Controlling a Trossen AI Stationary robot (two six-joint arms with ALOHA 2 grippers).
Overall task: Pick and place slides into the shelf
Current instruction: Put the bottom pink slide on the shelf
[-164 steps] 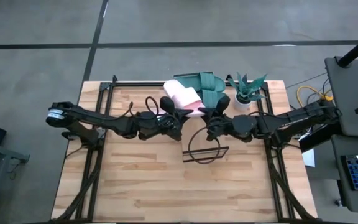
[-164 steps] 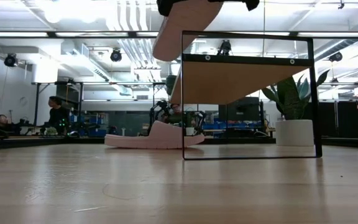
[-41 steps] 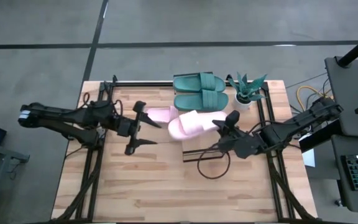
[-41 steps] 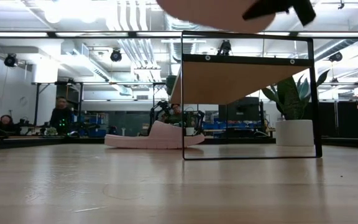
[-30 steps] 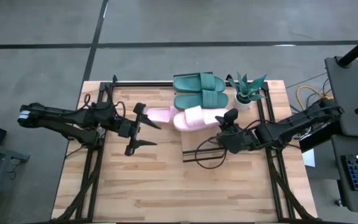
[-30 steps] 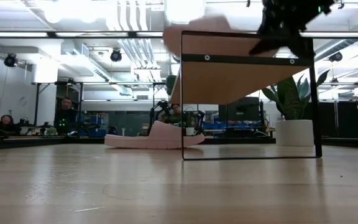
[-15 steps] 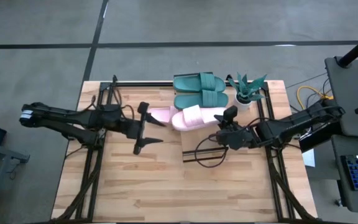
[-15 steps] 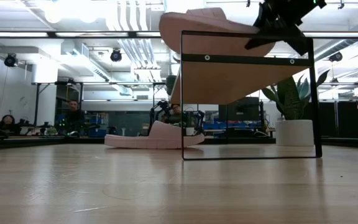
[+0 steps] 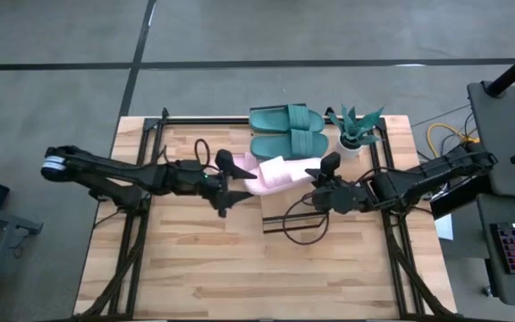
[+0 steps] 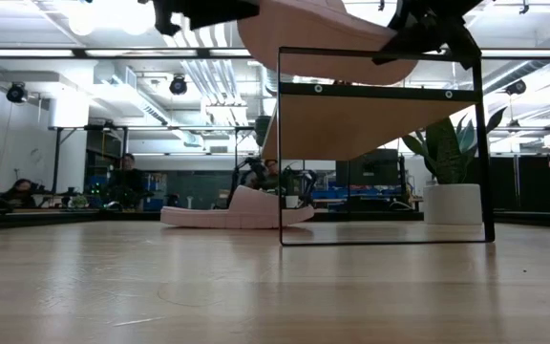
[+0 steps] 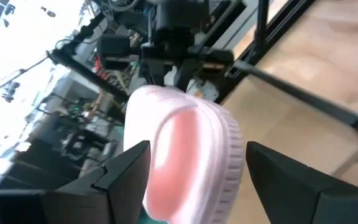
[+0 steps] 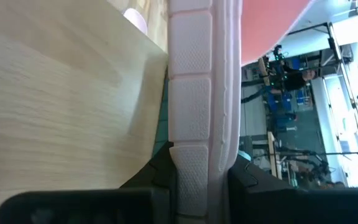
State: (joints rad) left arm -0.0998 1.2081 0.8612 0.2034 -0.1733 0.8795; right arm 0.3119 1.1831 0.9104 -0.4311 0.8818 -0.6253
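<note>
My right gripper (image 9: 315, 182) is shut on a pale pink slide (image 9: 271, 173) and holds it over the shelf (image 10: 380, 124), whose plank top shows beside the slide in the right wrist view (image 12: 55, 93). My left gripper (image 9: 240, 183) is open. Its fingers stand on either side of that slide's free end (image 11: 185, 149), and I cannot tell whether they touch it. Two teal-green slides (image 9: 286, 131) lie side by side on their soles farther back. A second pink slide (image 10: 237, 210) lies on its sole on the table. My right gripper pinches the pink slide's sole (image 12: 196, 134) between its two fingers (image 12: 244, 174), at the end toward the table's right. The fingers come roughly level from the right. The slide is held nearly level in the air above the shelf's top (image 10: 332, 38).
A potted plant (image 9: 356, 132) stands at the back right, next to the teal slides. A black cable loop (image 9: 298, 224) hangs below my right arm. Black frame rails run along the table's left and right sides. People show far off in the room beyond.
My left gripper has opened, then moved toward the table's right until its fingers flank the free end of the pink slide. My right gripper has kept its hold on the slide over the shelf and has moved down and sideways.
</note>
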